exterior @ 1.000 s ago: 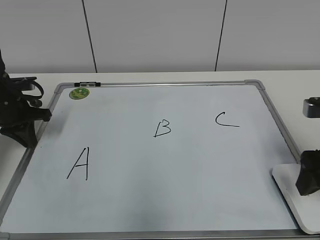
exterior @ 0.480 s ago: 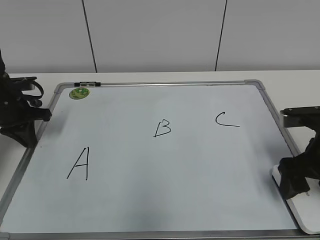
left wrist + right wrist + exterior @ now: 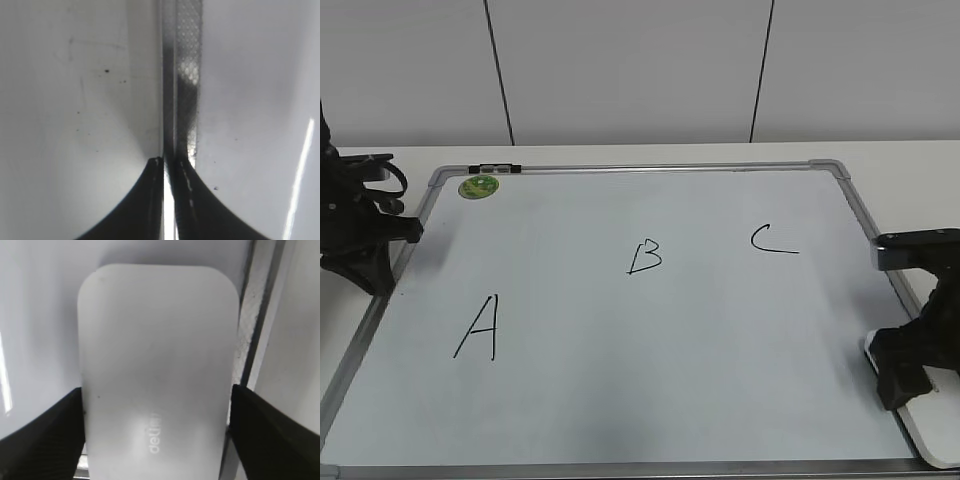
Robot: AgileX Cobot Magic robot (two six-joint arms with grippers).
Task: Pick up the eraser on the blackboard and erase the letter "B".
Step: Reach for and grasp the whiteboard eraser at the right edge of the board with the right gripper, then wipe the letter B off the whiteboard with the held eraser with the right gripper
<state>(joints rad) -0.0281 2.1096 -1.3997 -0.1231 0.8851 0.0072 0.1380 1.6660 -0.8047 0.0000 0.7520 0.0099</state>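
The blackboard point(image 3: 720, 350) lies flat on the table, with the letter "B" point(image 3: 645, 257) near its middle. The white eraser point(image 3: 923, 432) lies at the board's lower right corner, partly over the frame. My right gripper point(image 3: 905, 375) is down on it. In the right wrist view the eraser point(image 3: 157, 340) fills the space between the two black fingers, which touch its long sides; my right gripper point(image 3: 156, 405) is still open around it. My left gripper point(image 3: 368, 262) rests at the board's left edge. In the left wrist view it point(image 3: 167, 162) is shut and empty over the frame strip point(image 3: 184, 75).
A large "A" point(image 3: 478, 328) is at the board's left and a "C" point(image 3: 772, 240) at its right. A round green magnet point(image 3: 478, 186) sits at the top left corner. The board's frame point(image 3: 255, 340) runs beside the eraser. A white wall stands behind the table.
My right gripper has come in from the right edge and dropped down over the eraser, its fingers now on both sides. The left arm has not moved.
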